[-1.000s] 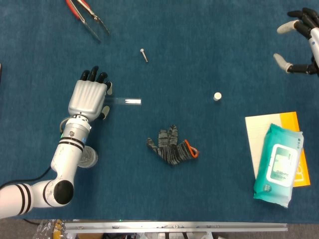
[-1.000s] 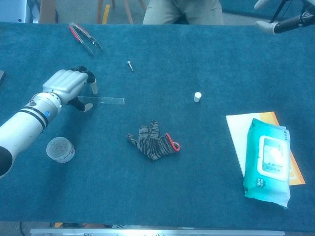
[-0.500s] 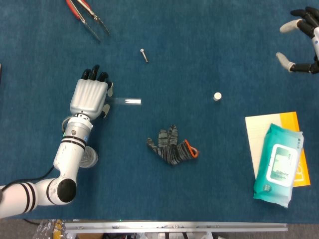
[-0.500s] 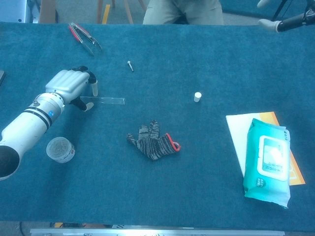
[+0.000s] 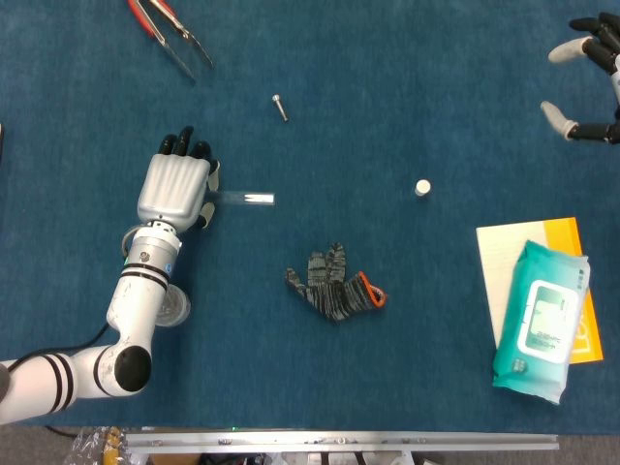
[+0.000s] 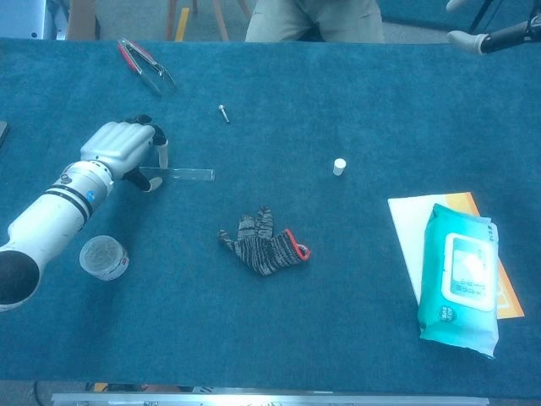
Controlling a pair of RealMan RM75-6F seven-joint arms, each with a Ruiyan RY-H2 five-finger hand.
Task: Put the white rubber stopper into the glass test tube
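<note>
The glass test tube (image 5: 244,199) (image 6: 182,175) lies flat on the blue cloth, left of centre. My left hand (image 5: 175,187) (image 6: 118,148) lies palm down over the tube's left end, a finger above it and the thumb below it, still apart; that end is hidden under the hand. The white rubber stopper (image 5: 422,187) (image 6: 339,167) stands alone right of centre, far from both hands. At the far top right my right hand (image 5: 591,77) hangs with fingers spread and nothing in it; the chest view shows only its fingertips (image 6: 467,39).
A grey knit glove (image 5: 332,284) lies at the middle. A small screw (image 5: 280,107) and red-handled tongs (image 5: 170,34) lie at the back. A round lidded jar (image 6: 102,256) sits beside my left forearm. A teal wipes pack (image 5: 539,320) on a yellow pad sits at the right.
My left hand has crept slightly to the right over the tube's end. My right hand has drifted further right and up. The tube and the stopper have not moved.
</note>
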